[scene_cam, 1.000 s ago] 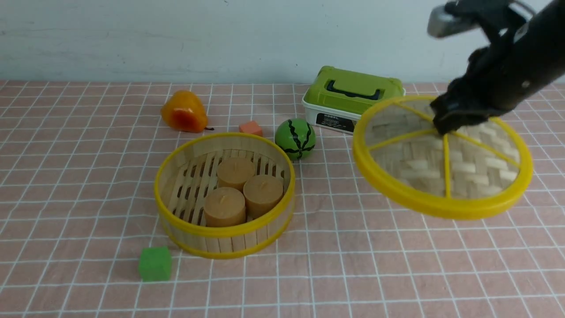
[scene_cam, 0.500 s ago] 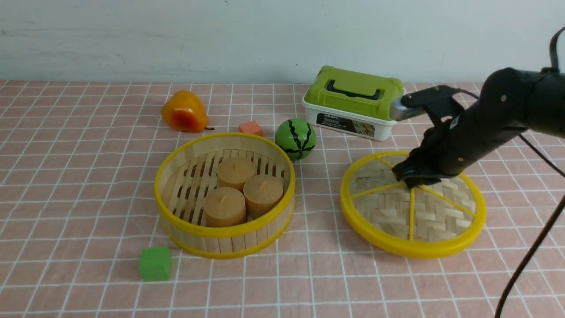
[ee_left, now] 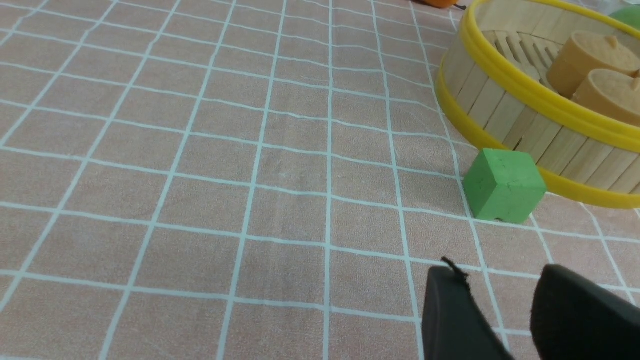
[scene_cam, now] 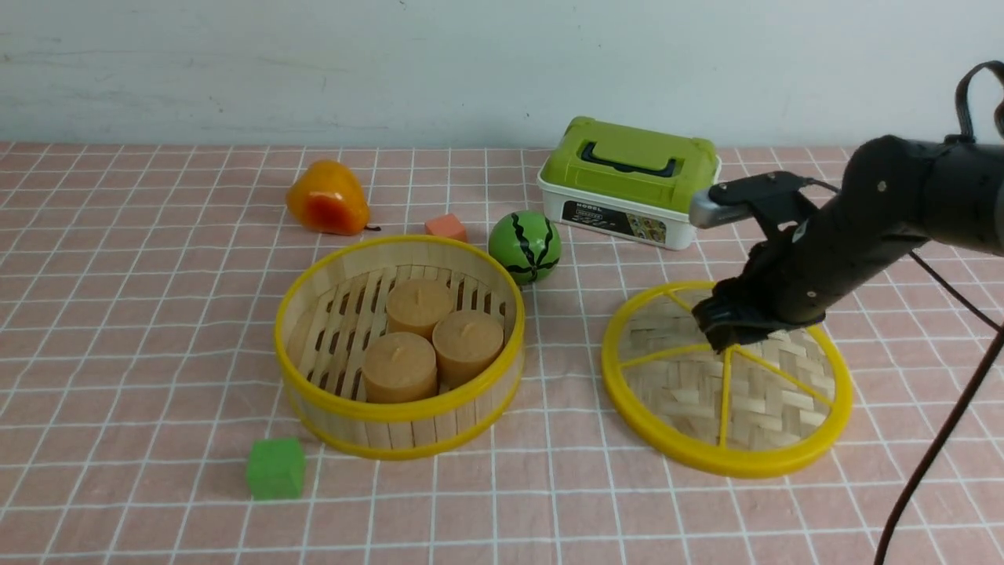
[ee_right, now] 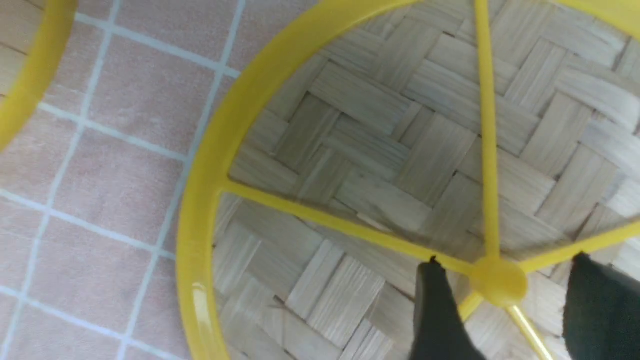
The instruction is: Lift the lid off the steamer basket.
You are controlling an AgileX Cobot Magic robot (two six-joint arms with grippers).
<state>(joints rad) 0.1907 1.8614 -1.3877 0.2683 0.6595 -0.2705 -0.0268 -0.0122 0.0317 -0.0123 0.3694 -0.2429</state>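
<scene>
The lid (scene_cam: pixel 706 392), woven bamboo with a yellow rim and spokes, lies flat on the cloth to the right of the steamer basket (scene_cam: pixel 398 408). The basket stands uncovered with three brown cylinders (scene_cam: pixel 400 365) inside. My right gripper (scene_cam: pixel 725 337) hovers over the lid's centre. In the right wrist view, my right gripper (ee_right: pixel 506 260) is open, with its fingers on either side of the yellow knob (ee_right: pixel 497 281) and a gap on each side. My left gripper (ee_left: pixel 500 285) is open and empty, low over the cloth near the green cube (ee_left: pixel 502 185) and the basket wall (ee_left: pixel 505 85).
A green-topped white box (scene_cam: pixel 627 184) stands behind the lid. A watermelon ball (scene_cam: pixel 524 246), a small orange block (scene_cam: pixel 445 227) and an orange pepper (scene_cam: pixel 326 198) lie behind the basket. A green cube (scene_cam: pixel 274 468) sits in front of the basket on its left.
The right arm came down with the lid from mid-air and set it flat on the cloth. Its jaws now stand apart from the knob.
</scene>
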